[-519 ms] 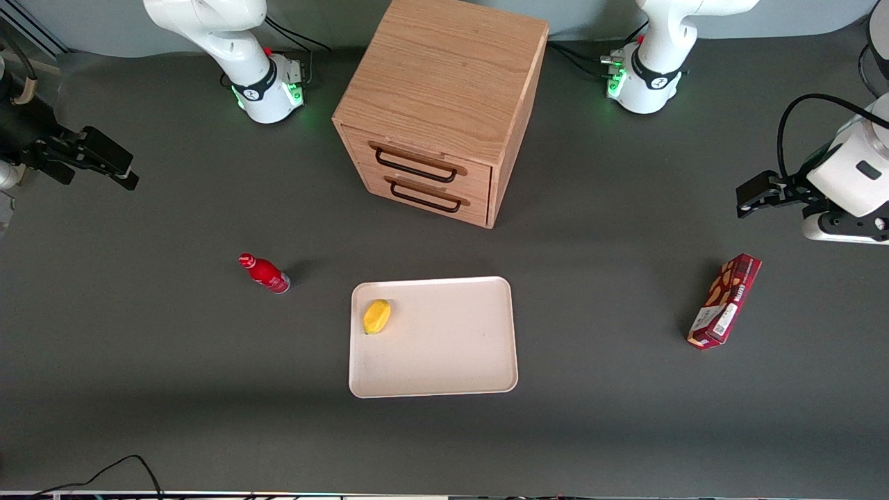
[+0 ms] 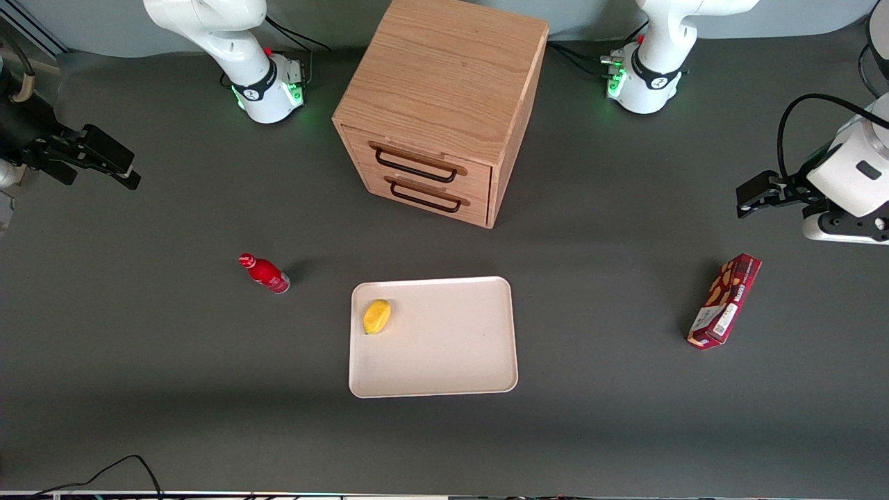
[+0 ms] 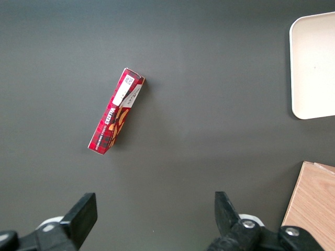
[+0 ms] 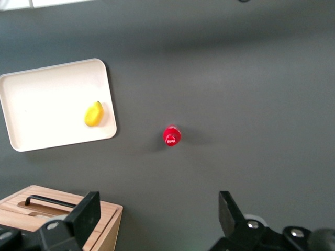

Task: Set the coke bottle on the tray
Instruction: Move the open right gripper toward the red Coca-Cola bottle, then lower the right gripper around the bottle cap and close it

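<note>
The coke bottle (image 2: 264, 273) is small, glossy red with a red cap, and stands on the dark table beside the tray (image 2: 451, 347), toward the working arm's end. In the right wrist view I look down on the bottle's cap (image 4: 171, 136), with the cream tray (image 4: 47, 104) beside it. My right gripper (image 2: 125, 170) hangs at the working arm's end of the table, farther from the front camera than the bottle and well apart from it. The gripper (image 4: 158, 206) is open with nothing between its fingers.
A yellow lemon-like fruit (image 2: 376, 316) lies in a corner of the tray. A wooden two-drawer cabinet (image 2: 444, 90) stands farther from the front camera than the tray. A dark red snack box (image 2: 724, 300) lies toward the parked arm's end.
My right gripper has shifted only very slightly. The bottle, tray and other things have not moved.
</note>
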Robot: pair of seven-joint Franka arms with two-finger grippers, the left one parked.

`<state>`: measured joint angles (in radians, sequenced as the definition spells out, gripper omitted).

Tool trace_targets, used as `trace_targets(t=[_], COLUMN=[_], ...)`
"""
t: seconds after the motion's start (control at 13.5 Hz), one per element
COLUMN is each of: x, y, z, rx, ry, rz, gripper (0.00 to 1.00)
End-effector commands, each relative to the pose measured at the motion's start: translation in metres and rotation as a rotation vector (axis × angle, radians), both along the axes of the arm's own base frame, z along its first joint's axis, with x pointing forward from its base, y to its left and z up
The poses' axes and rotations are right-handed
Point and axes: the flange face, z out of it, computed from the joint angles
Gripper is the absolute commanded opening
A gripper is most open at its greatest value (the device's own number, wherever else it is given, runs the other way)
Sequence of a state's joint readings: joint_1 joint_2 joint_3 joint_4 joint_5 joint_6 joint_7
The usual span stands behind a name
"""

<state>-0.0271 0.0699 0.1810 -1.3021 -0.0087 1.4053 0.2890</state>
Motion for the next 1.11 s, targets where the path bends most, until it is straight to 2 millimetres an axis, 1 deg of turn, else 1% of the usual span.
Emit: trace_targets(t=[0.0,0.07,0.22,0.3,0.37,0.59,0.74,0.81,0.96,1.04], x=[0.016,0.022,0.031,0.031,0.032,0.026,0.022,0.019,0.013,0.009], y=[0.003,0.004,-0.001,-0.001,0.0,0.003,0.005,0.005,0.005,0.004], z=[-0.048,-0.072,-0.122,-0.144,-0.162,-0.225,-0.263,-0.288,-0.324,-0.337], rx=[0.015,0.033,0.054,0.053,0.053,0.051,0.051,0.051,0.053,0.053], ry=[0.065,0.071,0.084,0.087,0.088,0.102,0.096,0.1,0.111,0.102], rz=[0.005,0.002,-0.018,-0.018,-0.009,-0.005,-0.004,-0.006,-0.009,-0.011], gripper=[1.0,1.0,1.0,1.0,1.0,1.0,1.0,1.0,1.0,1.0])
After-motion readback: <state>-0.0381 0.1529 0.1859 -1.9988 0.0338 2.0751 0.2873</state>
